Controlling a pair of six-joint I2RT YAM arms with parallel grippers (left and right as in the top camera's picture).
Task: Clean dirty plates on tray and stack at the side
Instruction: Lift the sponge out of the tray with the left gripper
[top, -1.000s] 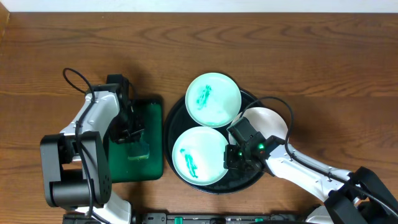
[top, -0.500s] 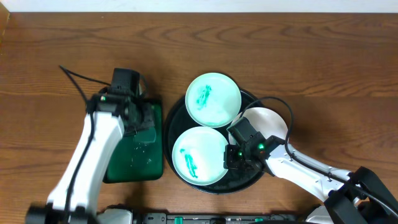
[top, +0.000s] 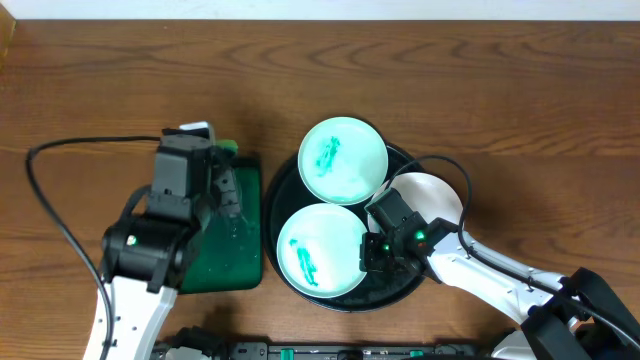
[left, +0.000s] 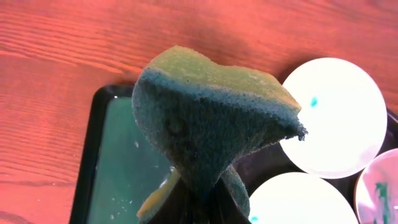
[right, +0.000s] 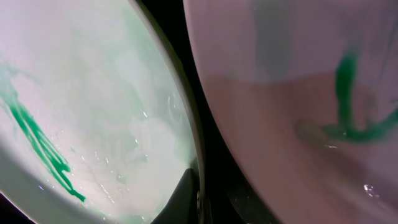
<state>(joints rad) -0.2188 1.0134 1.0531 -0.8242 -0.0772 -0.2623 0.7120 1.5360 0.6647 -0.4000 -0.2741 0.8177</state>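
The round black tray (top: 283, 185) holds two mint plates with green smears, one far (top: 343, 160) and one near (top: 315, 252), and a white plate (top: 438, 192) partly under my right arm. My left gripper (top: 225, 190) is shut on a green sponge (left: 211, 118) and holds it above the rectangular green tray (top: 215, 262). My right gripper (top: 372, 250) is shut on the right rim of the near mint plate (right: 93, 93). The white plate (right: 311, 93) beside it carries a green smear.
In the left wrist view the green tray (left: 121, 168) lies left of the black tray, with bare wood behind it. My right arm lies across the tray's right side. A black cable (top: 60, 215) loops to the left of the left arm.
My left arm has lifted off the green tray with the sponge and risen towards the camera. The right arm and the plates have not moved.
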